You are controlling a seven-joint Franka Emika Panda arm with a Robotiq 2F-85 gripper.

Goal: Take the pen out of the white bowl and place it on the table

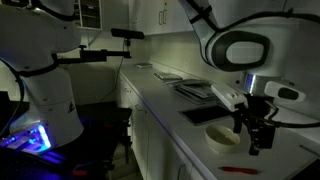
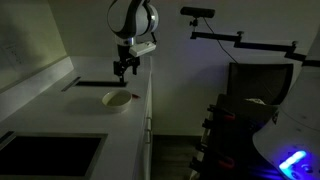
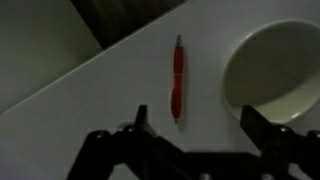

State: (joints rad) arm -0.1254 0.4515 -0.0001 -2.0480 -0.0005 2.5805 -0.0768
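The red pen point(image 3: 178, 80) lies flat on the white table point(image 3: 95, 90), just beside the white bowl point(image 3: 275, 75) and outside it. It also shows as a thin red streak in an exterior view point(image 1: 238, 168), in front of the bowl point(image 1: 222, 137). The bowl looks empty. My gripper point(image 3: 200, 125) is open and empty, its two fingers spread above the table between pen and bowl. In both exterior views the gripper point(image 1: 258, 140) point(image 2: 124, 70) hangs above the table, clear of the bowl point(image 2: 116, 100).
A dark rectangular tray point(image 1: 205, 113) sits behind the bowl, with flat stacked items point(image 1: 190, 90) farther back. A dark sunken rectangle point(image 2: 50, 152) lies in the countertop near the front. Another white robot base point(image 1: 50, 95) stands off the counter. The room is dim.
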